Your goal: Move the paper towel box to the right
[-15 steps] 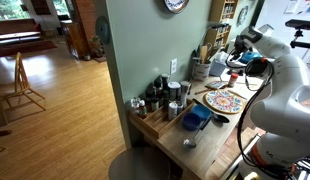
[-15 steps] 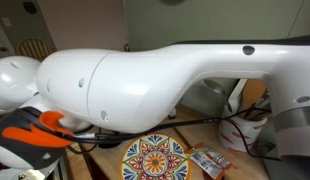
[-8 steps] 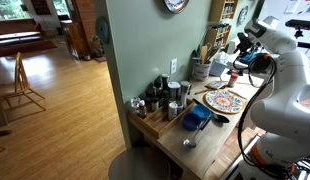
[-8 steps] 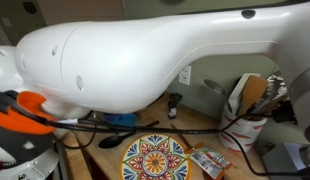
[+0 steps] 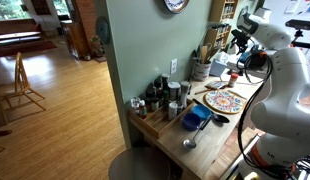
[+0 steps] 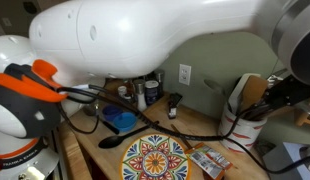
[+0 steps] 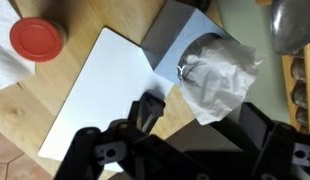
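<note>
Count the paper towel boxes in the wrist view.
1. The paper towel box, tissue bunched from its opening, sits right of the red lid in the wrist view. Others may lie outside the frame.

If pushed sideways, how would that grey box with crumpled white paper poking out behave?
The grey box looks like light cardboard, so it would probably slide on the wooden counter. Its crumpled white paper would likely flop, giving no firm contact.

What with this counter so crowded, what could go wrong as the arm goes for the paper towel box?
The open fingers hang over the loose tissue, not the gray paper towel box; closing could pull out only tissue. The white sheet beside the box might drag along. The metal object near it could get knocked.
</note>
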### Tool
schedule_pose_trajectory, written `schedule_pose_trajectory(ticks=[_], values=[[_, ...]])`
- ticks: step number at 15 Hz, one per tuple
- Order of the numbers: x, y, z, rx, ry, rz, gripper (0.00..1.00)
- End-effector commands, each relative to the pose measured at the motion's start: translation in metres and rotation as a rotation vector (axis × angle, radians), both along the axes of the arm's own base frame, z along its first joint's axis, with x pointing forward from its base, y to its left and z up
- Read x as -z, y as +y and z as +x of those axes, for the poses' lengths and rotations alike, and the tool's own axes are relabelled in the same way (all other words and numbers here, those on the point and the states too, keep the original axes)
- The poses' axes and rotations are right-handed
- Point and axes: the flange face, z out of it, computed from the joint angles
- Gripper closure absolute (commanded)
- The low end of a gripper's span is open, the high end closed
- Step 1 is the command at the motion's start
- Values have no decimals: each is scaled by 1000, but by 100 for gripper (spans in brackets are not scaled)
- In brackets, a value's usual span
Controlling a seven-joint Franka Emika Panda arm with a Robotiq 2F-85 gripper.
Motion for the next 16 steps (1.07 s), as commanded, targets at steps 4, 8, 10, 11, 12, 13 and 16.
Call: schedule_pose_trajectory(ticks=[4,8,10,11,12,13,16], values=[[-74,-2,-52,-336,73,-130,0],[-110,15,-60,-555,90,-184,0],[-123,27,-58,-666,89,-196,0],[-129,33,-58,-722,88,-200,0],[-135,38,-58,-780,87,-204,0],[-139,43,-59,-835,86,-205,0],[-145,55,-63,-1000,83,-198,0]])
